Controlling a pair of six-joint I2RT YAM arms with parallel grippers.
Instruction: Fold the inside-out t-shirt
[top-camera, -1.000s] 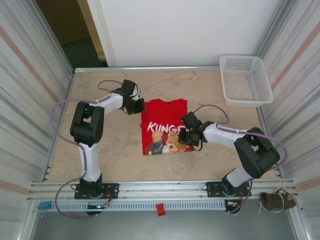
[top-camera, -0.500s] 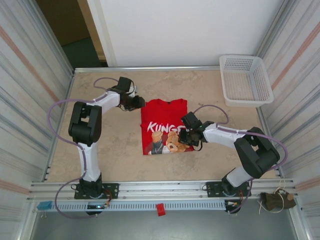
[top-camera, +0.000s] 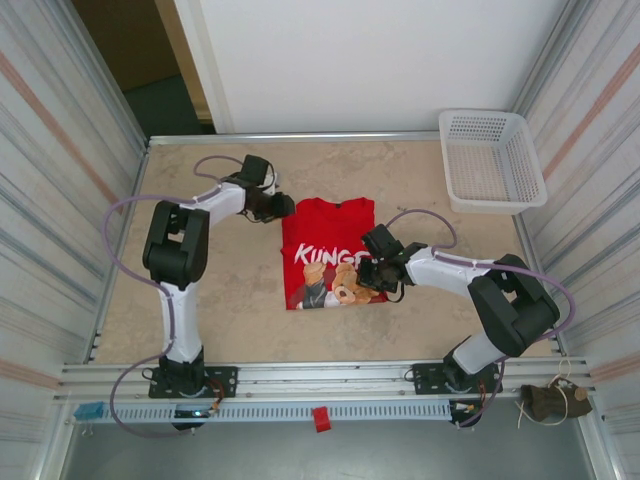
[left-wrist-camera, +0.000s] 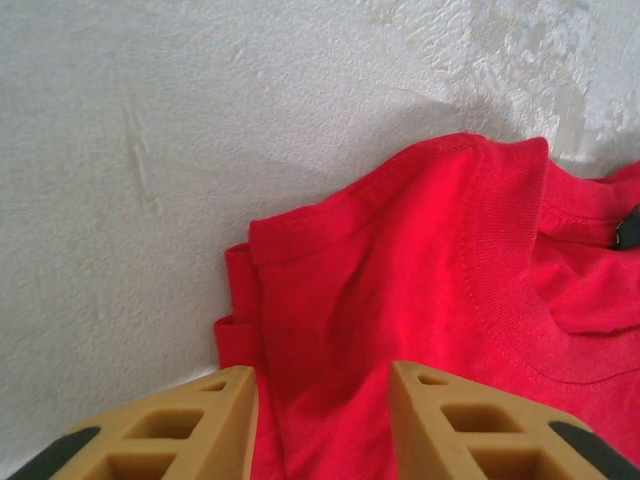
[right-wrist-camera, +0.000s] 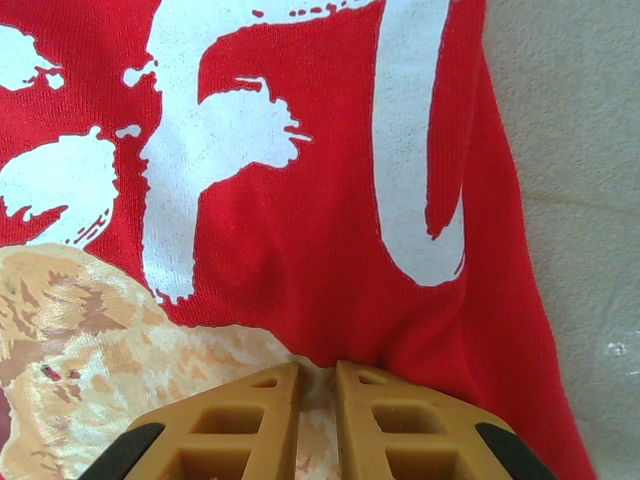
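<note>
The inside-out t-shirt (top-camera: 330, 255) lies folded into a red rectangle at the table's middle, white lettering and a bear print facing up. My left gripper (top-camera: 283, 207) is at its far left corner. In the left wrist view that gripper (left-wrist-camera: 323, 375) stands open, its jaws straddling the layered red corner (left-wrist-camera: 420, 300) beside the collar band. My right gripper (top-camera: 368, 272) rests on the shirt's near right part. Seen from the right wrist, this gripper (right-wrist-camera: 318, 368) is shut on a pinch of printed fabric (right-wrist-camera: 300, 250), just below the white letters.
A white lattice basket (top-camera: 492, 160) stands at the far right corner. Beige tabletop (top-camera: 220, 290) surrounds the shirt, with corrugated walls on both sides and a metal rail along the near edge.
My left gripper has gone from shut to open and shifted slightly right onto the shirt's far left corner. The right gripper and the shirt have stayed put.
</note>
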